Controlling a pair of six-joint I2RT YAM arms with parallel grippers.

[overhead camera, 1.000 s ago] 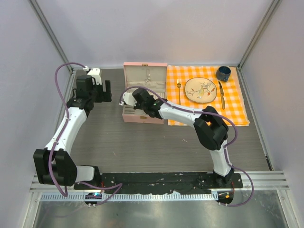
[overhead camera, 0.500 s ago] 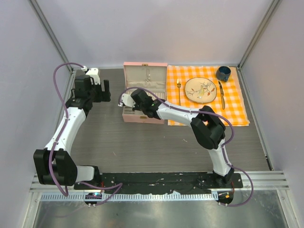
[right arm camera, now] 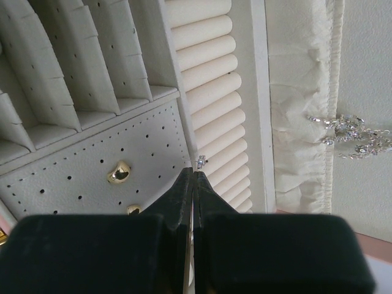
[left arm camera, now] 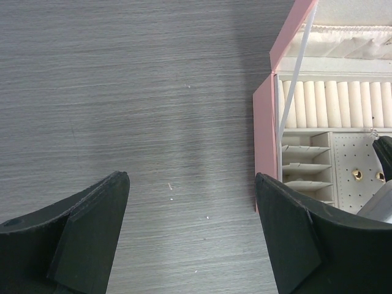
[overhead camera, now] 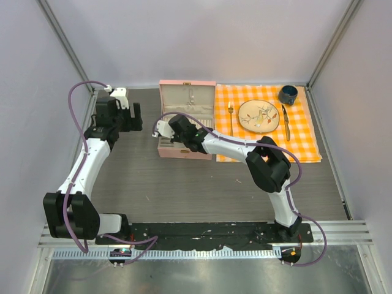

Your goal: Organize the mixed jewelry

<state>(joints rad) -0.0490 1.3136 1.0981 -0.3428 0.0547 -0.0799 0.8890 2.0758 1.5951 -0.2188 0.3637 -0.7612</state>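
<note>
Pinching a tiny glittery silver stud (right arm camera: pixel 201 161) over cream ring rolls (right arm camera: pixel 208 92), right hand (right arm camera: pixel 193 173) closed; left hand (left arm camera: pixel 191 184) open.

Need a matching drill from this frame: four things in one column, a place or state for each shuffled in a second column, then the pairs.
Things
1. left end effector
2. right end effector
3. plate
4. cup

Place or state
A. on the checked cloth, between fork and knife
B. open, over bare table beside the case
C. shut, over the open case
D. at the cloth's far edge, right of the plate

Pairs: 1-B, 2-C, 3-A, 4-D
</note>
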